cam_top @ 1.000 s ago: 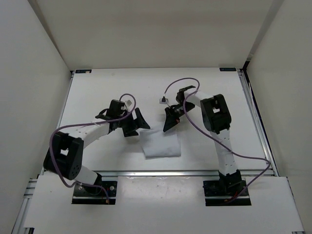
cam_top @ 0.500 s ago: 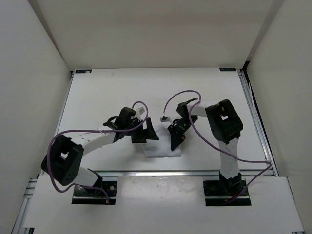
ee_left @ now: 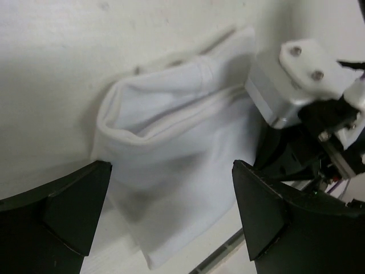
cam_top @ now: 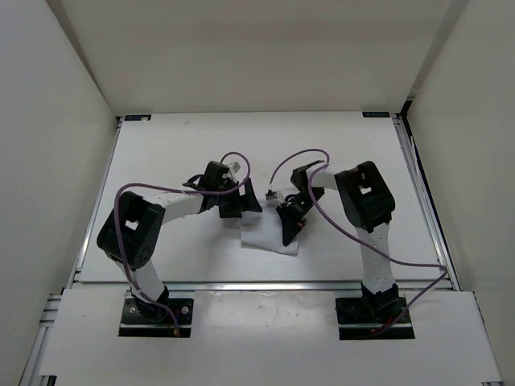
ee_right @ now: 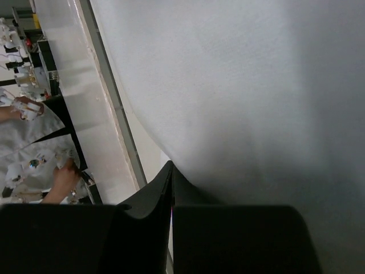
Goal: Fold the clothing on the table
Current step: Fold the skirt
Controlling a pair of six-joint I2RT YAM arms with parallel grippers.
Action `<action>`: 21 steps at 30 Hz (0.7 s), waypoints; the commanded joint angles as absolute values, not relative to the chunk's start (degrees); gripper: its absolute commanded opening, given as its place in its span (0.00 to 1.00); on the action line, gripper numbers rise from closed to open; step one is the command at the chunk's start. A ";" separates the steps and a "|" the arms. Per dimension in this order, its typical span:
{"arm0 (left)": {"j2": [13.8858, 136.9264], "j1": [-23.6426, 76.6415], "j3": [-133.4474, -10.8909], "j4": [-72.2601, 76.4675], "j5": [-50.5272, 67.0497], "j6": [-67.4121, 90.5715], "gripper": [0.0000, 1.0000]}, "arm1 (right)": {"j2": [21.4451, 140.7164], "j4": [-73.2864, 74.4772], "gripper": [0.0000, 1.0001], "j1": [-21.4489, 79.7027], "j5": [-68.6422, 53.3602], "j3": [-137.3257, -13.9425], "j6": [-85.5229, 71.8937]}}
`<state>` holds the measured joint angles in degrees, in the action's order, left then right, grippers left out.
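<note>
The clothing (cam_top: 264,239) is a small white cloth lying on the table (cam_top: 161,161) near its front edge, bunched between the two grippers. My left gripper (cam_top: 241,206) hovers at its far left side, open. In the left wrist view its black fingers (ee_left: 68,211) stand wide apart over the clothing (ee_left: 171,148), which gapes with a rolled hem. My right gripper (cam_top: 288,227) is at the cloth's right side. Its jaws (ee_right: 171,171) are pressed together at the edge of the clothing (ee_right: 256,85), which rises close before the camera.
White walls (cam_top: 72,121) enclose the table on the left, the back and the right. A metal rail (cam_top: 265,284) runs along the front edge, also seen as the rail (ee_right: 108,85) in the right wrist view. Purple cables (cam_top: 298,157) loop over both arms.
The right gripper has moved toward the front edge. The left elbow has swung inward. The cloth's far edge has been drawn nearer, so the cloth now looks smaller.
</note>
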<state>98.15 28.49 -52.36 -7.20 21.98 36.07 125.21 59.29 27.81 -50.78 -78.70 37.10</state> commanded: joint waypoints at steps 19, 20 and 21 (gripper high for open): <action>79.30 20.92 -63.99 -48.95 -3.33 26.55 0.99 | 89.30 44.90 0.99 16.00 -25.15 -74.79 21.36; 76.58 20.57 -63.03 -48.78 -3.34 26.02 0.99 | 89.04 45.35 0.99 15.56 -24.79 -75.84 20.57; 75.42 20.22 -62.58 -49.39 -2.90 25.67 0.99 | 88.08 45.96 1.00 15.30 -25.74 -75.59 20.13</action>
<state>82.06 20.27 -63.77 -42.33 -0.80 27.77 88.84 45.10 15.81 -30.15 -75.64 22.81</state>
